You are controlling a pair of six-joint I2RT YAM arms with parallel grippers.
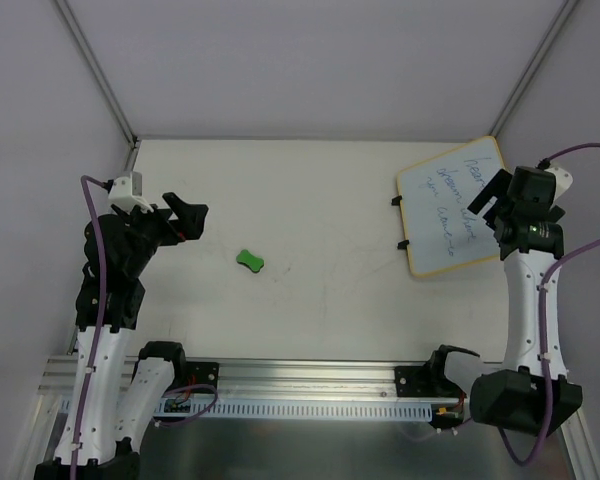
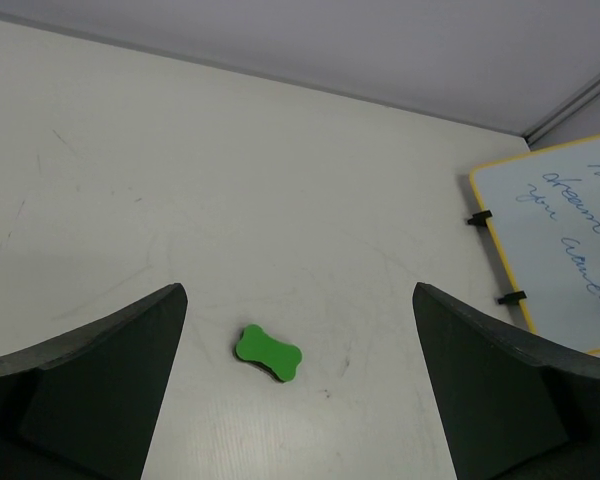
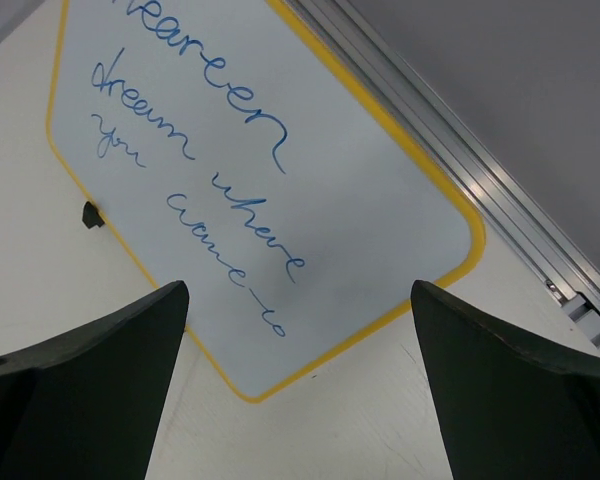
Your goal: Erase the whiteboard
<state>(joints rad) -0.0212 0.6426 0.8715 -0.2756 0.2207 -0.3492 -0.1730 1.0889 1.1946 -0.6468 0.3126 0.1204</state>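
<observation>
- Whiteboard [image 1: 430, 225]: flat on the tabletop [image 1: 310, 190], far right, unerased, directly under the right end effector [image 1: 492, 200], which is wide open and empty.
- Green eraser [image 1: 250, 261]: just right of and nearer than the left end effector [image 1: 190, 220], which is wide open and empty; the left arm is closer.

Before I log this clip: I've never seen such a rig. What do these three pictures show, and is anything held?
Two robot arms are bolted at the near edge of a white table. The wide picture looks down from above and behind them; the other two come from a camera on each wrist, so the dark shapes below are that arm's own fingers. The left gripper is open, facing a small green eraser lying on the table. The right gripper is open at a whiteboard with blue handwriting, lying flat far right. Nothing is held.
</observation>
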